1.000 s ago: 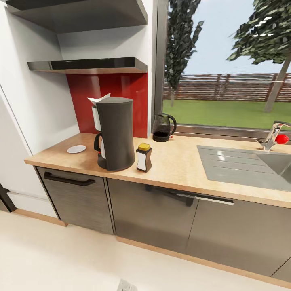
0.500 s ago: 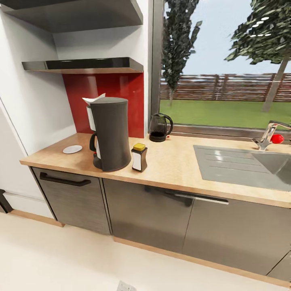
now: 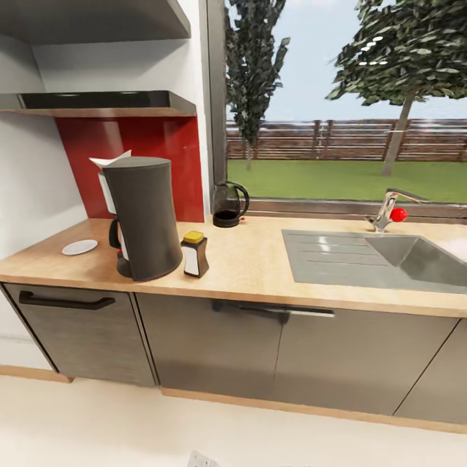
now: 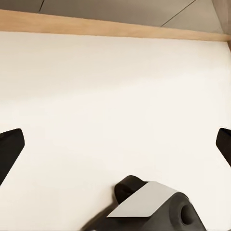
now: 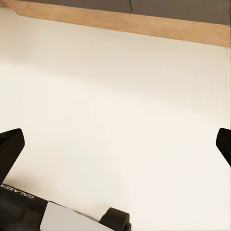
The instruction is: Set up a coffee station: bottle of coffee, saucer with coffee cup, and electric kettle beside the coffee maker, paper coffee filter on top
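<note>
The coffee maker [image 3: 144, 217] stands on the kitchen countertop [image 3: 259, 266], towards its left end. The paper coffee filter [image 3: 110, 159] sticks up on top of it. Just right of the machine stands the bottle of coffee [image 3: 194, 254]. The saucer [image 3: 80, 247] lies bare on the counter to the machine's left. Back by the window sill sits the electric kettle [image 3: 228, 205]. The glossy black kitchen shelf [image 3: 104, 100] above carries nothing. The coffee cup is out of view. My left gripper [image 4: 115, 147] and right gripper [image 5: 115, 147] are open over pale floor, holding nothing.
A grey inset sink [image 3: 383, 259] with a faucet [image 3: 389, 209] takes up the counter's right part. A pale shape [image 3: 459, 248] is cut off at the sink's right edge. Grey drawer fronts [image 3: 65, 324] run below the counter, with a thicker dark shelf [image 3: 97, 16] above.
The whole head view has shifted left, so the camera has turned or moved right. More of the sink shows now. Nothing on the counter has moved.
</note>
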Controlling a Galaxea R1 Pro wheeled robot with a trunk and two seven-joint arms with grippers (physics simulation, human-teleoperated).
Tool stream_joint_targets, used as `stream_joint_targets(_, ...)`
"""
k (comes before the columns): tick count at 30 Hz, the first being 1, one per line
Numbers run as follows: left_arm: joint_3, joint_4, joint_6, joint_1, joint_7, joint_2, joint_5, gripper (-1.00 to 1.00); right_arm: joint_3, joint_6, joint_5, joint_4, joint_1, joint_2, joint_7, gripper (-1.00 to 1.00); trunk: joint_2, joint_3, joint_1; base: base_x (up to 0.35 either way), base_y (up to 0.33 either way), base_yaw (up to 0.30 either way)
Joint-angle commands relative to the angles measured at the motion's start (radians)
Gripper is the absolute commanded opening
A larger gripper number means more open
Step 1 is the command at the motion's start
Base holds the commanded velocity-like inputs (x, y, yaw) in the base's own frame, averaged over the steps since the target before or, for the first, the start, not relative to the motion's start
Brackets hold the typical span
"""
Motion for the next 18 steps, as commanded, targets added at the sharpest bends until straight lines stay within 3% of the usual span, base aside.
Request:
stream_joint_targets(1, -0.008, 0.002, -0.008, -0.001, -0.001, 0.0, 0.006, 1.0, -0.007, -0.006, 0.011, 0.0, -0.001, 0.001, 0.006, 1.0, -0.001, -0.001, 0.0, 0.0, -0.001, -0.278)
stream_joint_targets(8, -0.009, 0.002, -0.008, -0.001, -0.001, 0.0, 0.006, 1.0, -0.007, -0.006, 0.01, 0.001, -0.001, 0.001, 0.006, 1.0, -0.001, -0.001, 0.0, 0.0, -0.004, -0.236)
stream_joint_targets(18, -0.009, 0.002, -0.008, -0.001, -0.001, 0.0, 0.006, 1.0, -0.007, -0.006, 0.01, 0.0, -0.001, 0.001, 0.005, 1.0, -0.001, -0.001, 0.0, 0.0, -0.163, -0.017)
